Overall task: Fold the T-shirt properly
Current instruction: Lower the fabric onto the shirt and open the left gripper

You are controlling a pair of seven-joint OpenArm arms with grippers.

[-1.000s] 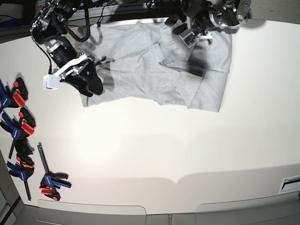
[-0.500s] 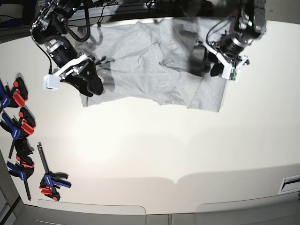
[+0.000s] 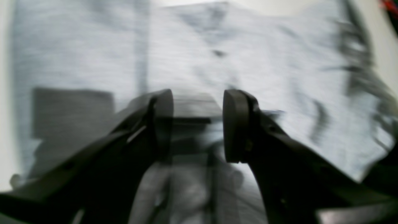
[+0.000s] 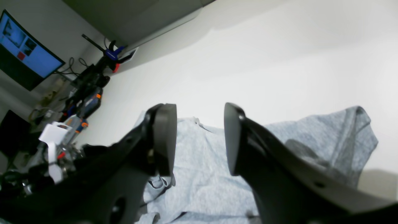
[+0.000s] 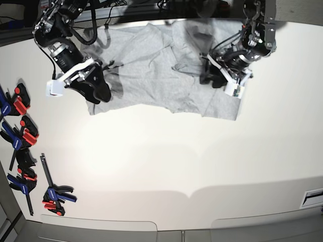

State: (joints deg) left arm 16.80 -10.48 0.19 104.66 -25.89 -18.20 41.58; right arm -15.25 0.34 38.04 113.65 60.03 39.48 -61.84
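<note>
We have the shirt (image 5: 166, 75) spread at the far edge of the surface (image 5: 166, 161), rumpled rather than flat, with loose folds across the middle and one edge turned over near the centre. It lies plain side up as far as we can see; no lettering shows.

Our left tool (image 5: 218, 79) hangs over the shirt's right-hand part in the base view, well above the cloth. Its wrist view (image 3: 197, 124) is smeared by motion, but the two pads stand apart with only grey fabric visible beyond the gap, so we read it as released and holding nothing. We judge it is placed there to take the side hem or sleeve and bring it across for a lengthwise fold.

Our right tool (image 5: 98, 89) sits at the opposite side, by the lower left corner of the shirt. In its own view (image 4: 199, 140) the pads are parted with daylight between them, and the cloth lies below and beyond, not pinched. We take it to be released too, waiting at that corner so both sides can be handled together.

A row of clamps (image 5: 22, 146) lies well apart at the left edge of the surface, out of the work.

We judge the fold has barely begun: the shirt needs smoothing before a clean crease is possible.
</note>
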